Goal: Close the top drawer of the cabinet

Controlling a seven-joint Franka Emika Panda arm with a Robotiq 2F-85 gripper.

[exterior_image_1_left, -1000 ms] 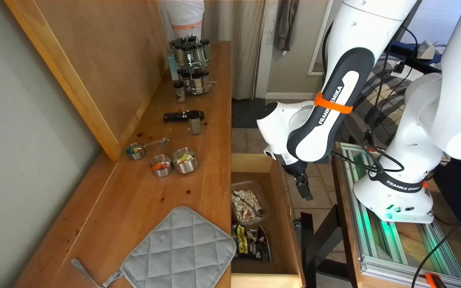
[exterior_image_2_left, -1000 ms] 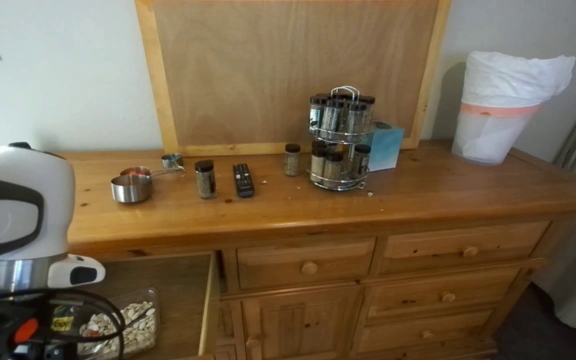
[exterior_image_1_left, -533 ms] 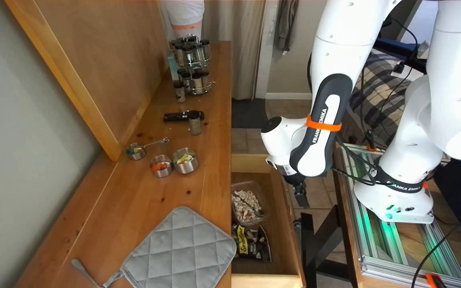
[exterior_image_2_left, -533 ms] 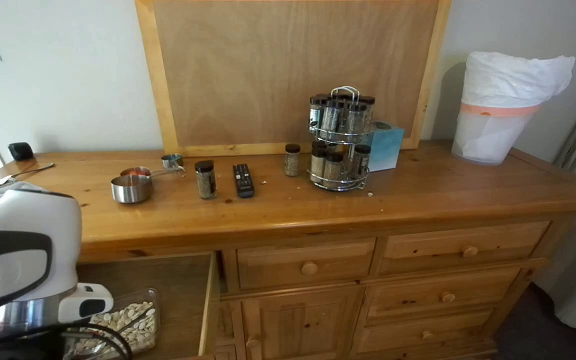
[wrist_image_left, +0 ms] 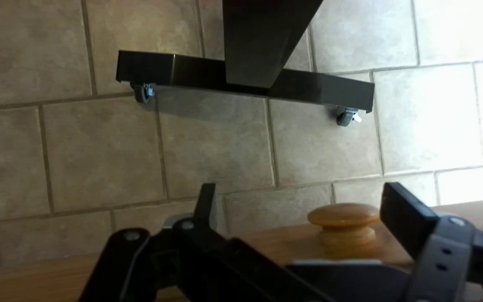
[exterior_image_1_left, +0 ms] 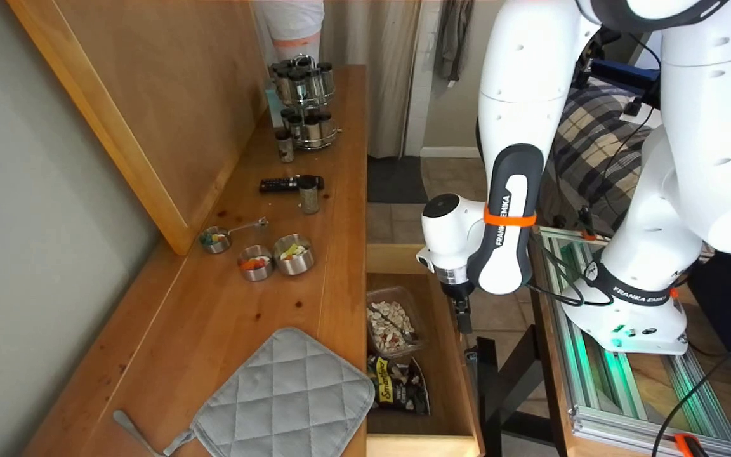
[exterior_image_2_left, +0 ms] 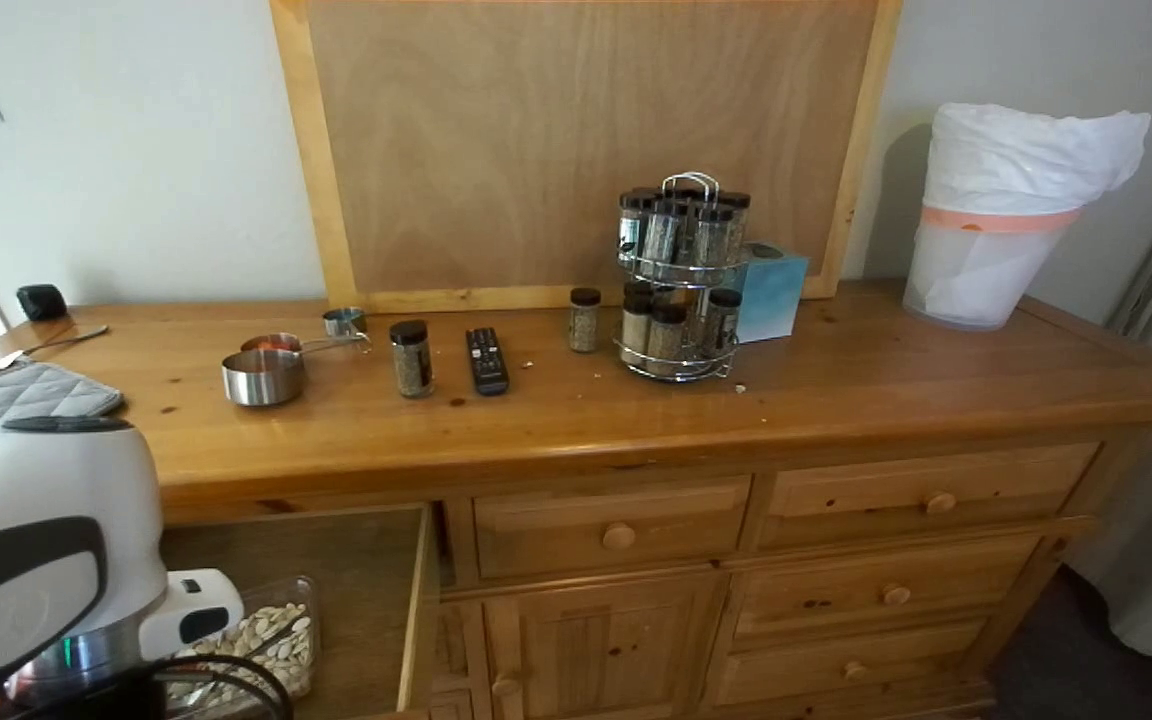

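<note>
In the wrist view the black robot gripper (wrist_image_left: pixel 298 203) has its jaws spread wide apart. A round, shiny, honey-brown wooden knob (wrist_image_left: pixel 344 216) shows in the gap between them, and I can't tell if they touch it. The knob sticks out from the front of the top drawer (exterior_image_1_left: pixel 421 445), a shallow box of light wood with thin sides, which is pulled far out of the long honey-brown wooden cabinet (exterior_image_2_left: pixel 616 640). A bent white robot arm (exterior_image_1_left: pixel 521 120) with an orange strap (exterior_image_1_left: pixel 510 219) holds the gripper pointing down by the drawer's front. In the drawer sit a clear plastic tub (exterior_image_1_left: pixel 400 294) of flat, pale bits (exterior_image_1_left: pixel 391 327) and, right next to it, a shiny black and yellow bag (exterior_image_1_left: pixel 397 384). Down below, a black metal bar (wrist_image_left: pixel 199 72) stands on little wheels (wrist_image_left: pixel 142 93) on the tan floor tiles (wrist_image_left: pixel 107 155). On the cabinet's flat plank top, the bench (exterior_image_1_left: pixel 334 298), a grey quilted cloth pot holder (exterior_image_1_left: pixel 286 393) pokes one corner past the edge. Beyond it are three small round metal cups (exterior_image_1_left: pixel 297 266) with bright bits inside. Then come a thin black remote (exterior_image_2_left: pixel 487 361) and a black-topped glass jar (exterior_image_2_left: pixel 412 362). Farther off, a matching jar (exterior_image_2_left: pixel 584 325) stands beside a two-level silver wire rack (exterior_image_2_left: pixel 676 376) full of jars (exterior_image_2_left: pixel 712 237), with a light-blue box (exterior_image_2_left: pixel 776 300) behind. A tall brown wooden panel (exterior_image_2_left: pixel 556 130) stands along the back, and at the far end is a white bin (exterior_image_2_left: pixel 961 275) with a white bag (exterior_image_2_left: pixel 1026 160).
</note>
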